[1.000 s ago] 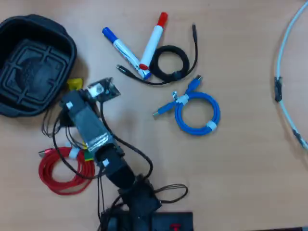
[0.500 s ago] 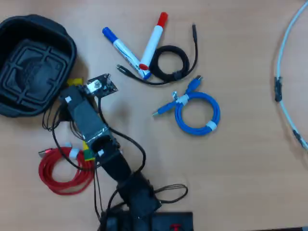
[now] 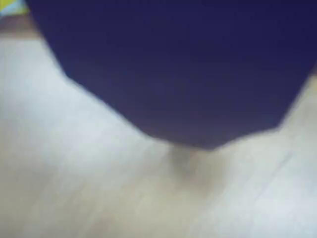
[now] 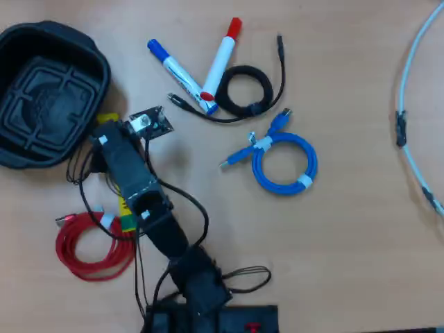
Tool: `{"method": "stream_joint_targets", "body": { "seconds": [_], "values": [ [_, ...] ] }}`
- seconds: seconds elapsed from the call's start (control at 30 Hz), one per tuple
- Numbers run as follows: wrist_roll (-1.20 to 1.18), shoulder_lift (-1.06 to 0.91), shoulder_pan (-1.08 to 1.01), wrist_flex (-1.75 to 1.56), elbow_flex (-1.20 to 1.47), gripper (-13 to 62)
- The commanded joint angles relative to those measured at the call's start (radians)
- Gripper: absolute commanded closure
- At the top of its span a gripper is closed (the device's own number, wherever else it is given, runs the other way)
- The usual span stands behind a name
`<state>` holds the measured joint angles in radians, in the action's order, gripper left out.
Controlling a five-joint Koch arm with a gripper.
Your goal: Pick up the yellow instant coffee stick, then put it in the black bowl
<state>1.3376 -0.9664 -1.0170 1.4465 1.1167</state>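
The gripper [image 4: 104, 128] is seen just beside the black bowl [image 4: 48, 90], directly over the yellow instant coffee stick [image 4: 108, 118]. Its jaw state cannot be told. A blurred dark shape is shown above the table [image 3: 148, 198] in the wrist view.

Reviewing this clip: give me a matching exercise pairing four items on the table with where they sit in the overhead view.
Things:
1. black bowl
2. red cable
3. blue cable
4. white cable

Places:
A. right edge
B. top left corner
C. centre, below the black cable
D. lower left, beside the arm

Pairs: 1-B, 2-D, 3-C, 4-A
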Motion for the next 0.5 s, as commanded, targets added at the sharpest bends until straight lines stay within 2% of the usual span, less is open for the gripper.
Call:
{"method": "stream_joint_targets", "body": {
  "seconds": [0.0,0.47],
  "values": [
    [0.021,-0.012,-0.009,0.009,-0.066,-6.6],
    [0.040,0.040,-0.021,0.069,-0.049,-6.2]
  ]
}}
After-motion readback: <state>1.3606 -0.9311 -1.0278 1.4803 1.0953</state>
